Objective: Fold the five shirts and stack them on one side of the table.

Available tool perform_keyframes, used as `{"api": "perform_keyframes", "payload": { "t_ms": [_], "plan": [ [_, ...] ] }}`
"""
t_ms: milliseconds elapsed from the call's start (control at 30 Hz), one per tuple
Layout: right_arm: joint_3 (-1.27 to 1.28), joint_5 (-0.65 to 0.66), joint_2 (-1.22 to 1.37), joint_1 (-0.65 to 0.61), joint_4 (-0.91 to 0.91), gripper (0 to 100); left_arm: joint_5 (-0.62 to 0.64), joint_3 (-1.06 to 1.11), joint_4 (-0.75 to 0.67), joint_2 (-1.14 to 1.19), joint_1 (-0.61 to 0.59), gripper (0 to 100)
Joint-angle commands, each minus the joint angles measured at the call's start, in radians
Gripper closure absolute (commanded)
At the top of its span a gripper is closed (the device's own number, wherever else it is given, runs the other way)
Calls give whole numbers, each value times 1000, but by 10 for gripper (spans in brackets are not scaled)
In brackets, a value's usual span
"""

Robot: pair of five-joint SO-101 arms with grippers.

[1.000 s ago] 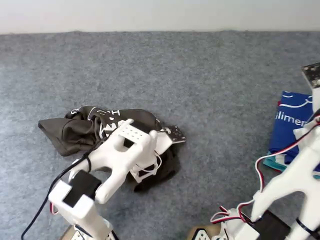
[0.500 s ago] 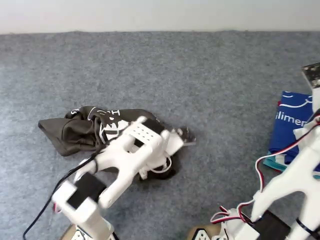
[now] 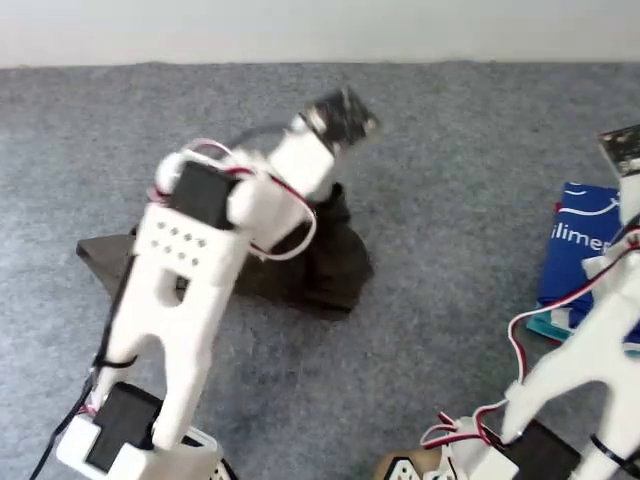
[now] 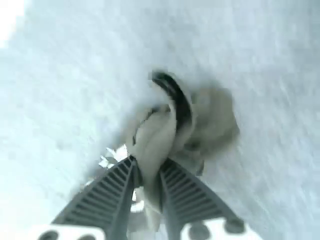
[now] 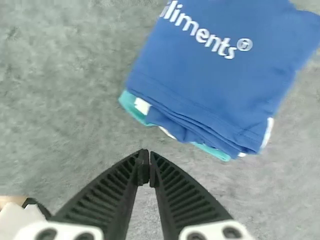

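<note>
The dark shirt (image 3: 325, 265) is hanging bunched over the middle of the grey worktop (image 3: 470, 150). I am clenching its fabric in my left jaws. A folded blue shirt (image 5: 220, 75) is topping the stack (image 5: 129, 101) at the right edge, and my right jaws are resting closed and empty beside it.

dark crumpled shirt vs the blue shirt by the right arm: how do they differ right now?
The dark brown cloth shirt is a crumpled heap; the blue printed folded shirt lies flat and squared. The dark shirt is pinched between the fingers of the left gripper; the blue one is untouched, atop a teal layer. The dark one is being lifted off the grey felt table.
</note>
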Motion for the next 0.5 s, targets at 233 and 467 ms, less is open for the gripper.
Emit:
{"api": "perform_keyframes", "payload": {
  "t_ms": [233,467],
  "plan": [
    [75,-17,-27,-59,31,987,-107,-493,-3,-43,61,985],
    [153,-17,-27,-61,31,987,-109,-677,-32,-44,58,985]
  ]
}}
